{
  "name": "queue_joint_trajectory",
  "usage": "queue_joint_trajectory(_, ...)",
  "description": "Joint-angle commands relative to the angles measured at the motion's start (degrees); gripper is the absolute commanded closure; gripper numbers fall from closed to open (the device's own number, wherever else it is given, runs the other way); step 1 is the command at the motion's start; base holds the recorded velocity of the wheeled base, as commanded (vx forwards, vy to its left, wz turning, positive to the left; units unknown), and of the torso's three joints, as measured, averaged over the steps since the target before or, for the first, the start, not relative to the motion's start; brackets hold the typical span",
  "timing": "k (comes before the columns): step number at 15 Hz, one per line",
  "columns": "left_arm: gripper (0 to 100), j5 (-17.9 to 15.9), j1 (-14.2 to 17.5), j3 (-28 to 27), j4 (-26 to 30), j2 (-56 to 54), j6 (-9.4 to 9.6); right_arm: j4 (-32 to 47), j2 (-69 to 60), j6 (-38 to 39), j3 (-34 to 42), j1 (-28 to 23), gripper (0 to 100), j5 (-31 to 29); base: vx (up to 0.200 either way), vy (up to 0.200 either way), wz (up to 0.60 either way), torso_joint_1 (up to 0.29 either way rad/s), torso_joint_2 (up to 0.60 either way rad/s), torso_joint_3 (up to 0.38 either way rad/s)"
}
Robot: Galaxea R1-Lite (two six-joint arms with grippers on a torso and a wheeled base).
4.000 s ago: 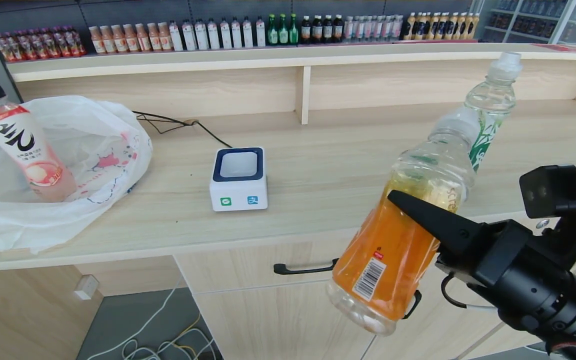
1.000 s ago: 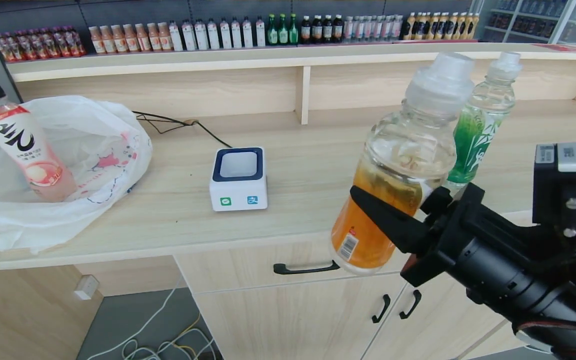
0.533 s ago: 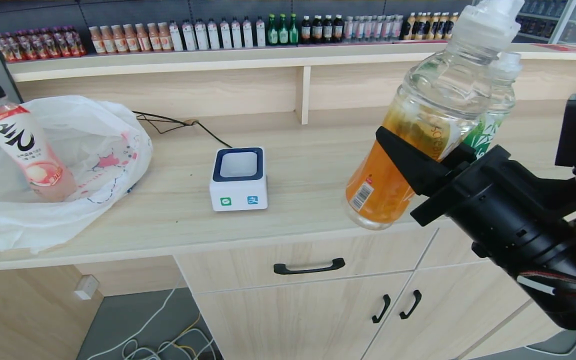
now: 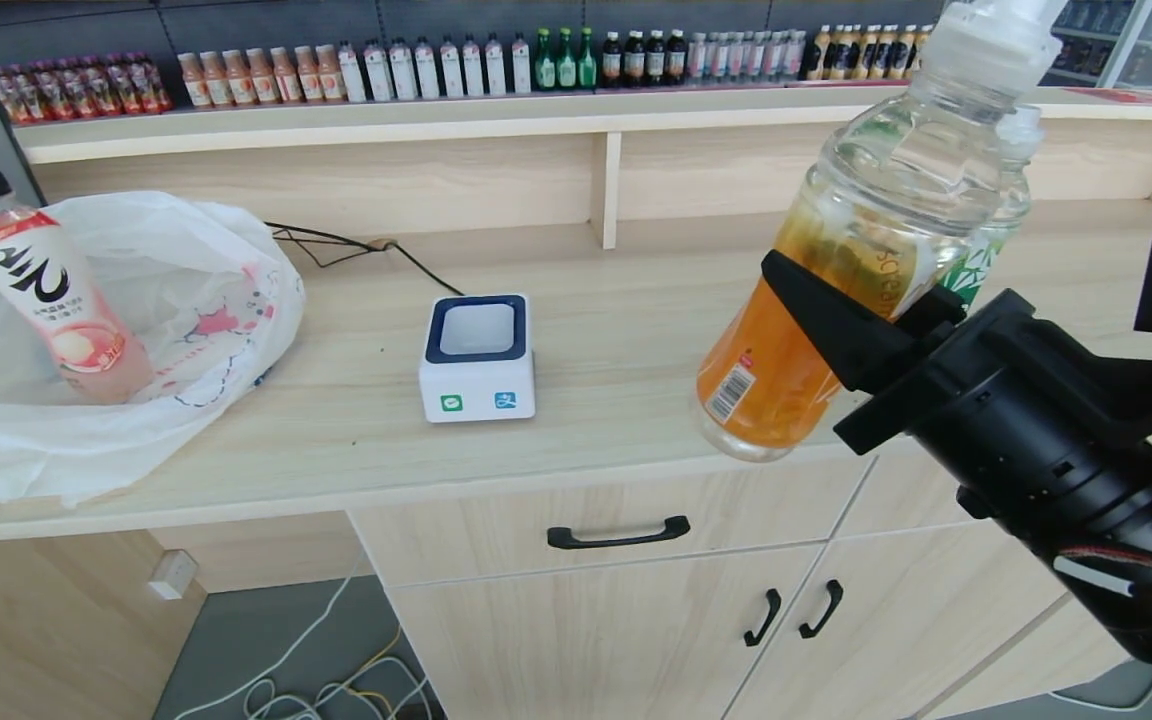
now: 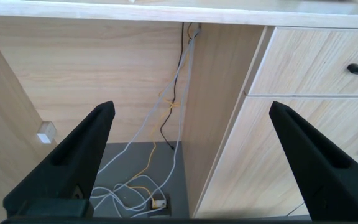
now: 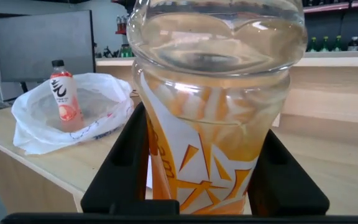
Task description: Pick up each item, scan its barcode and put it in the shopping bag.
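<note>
At the left end of the bench point(image 4: 626, 340) the shopping bag point(image 4: 191, 290) holds a pink bottle point(image 4: 51, 300), the scanner point(image 4: 477, 357) sits mid-bench, and over the front edge toward the right the right claw point(image 6: 205, 158) grips a tilted orange bottle point(image 4: 801, 340), while the left claw point(image 5: 191, 109) gapes open below bench level.

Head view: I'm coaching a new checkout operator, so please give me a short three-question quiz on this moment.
1. True or false: the orange bottle is already in the shopping bag.
2. What is in the shopping bag? A) pink bottle B) green bottle C) scanner
3. Which gripper's jaws are open with nothing between them?

Key: 1. False; the right gripper clamps it, tilted. 2. A, the pink bottle. 3. The left gripper.
</note>
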Motion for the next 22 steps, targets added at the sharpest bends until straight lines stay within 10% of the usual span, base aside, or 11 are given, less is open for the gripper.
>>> queue_joint_trajectory(1,0,0.0,0.0,0.0,0.0,0.0,0.01,-0.1,-0.2,-0.1,0.3,0.5,100,0.0,0.0,0.2,0.0,0.002,0.0,-0.002)
queue_joint_trajectory(22,0,0.0,0.0,0.0,0.0,0.0,0.01,-0.1,-1.5,-2.5,0.4,0.1,100,0.2,0.0,0.152,0.0,0.001,0.0,0.002)
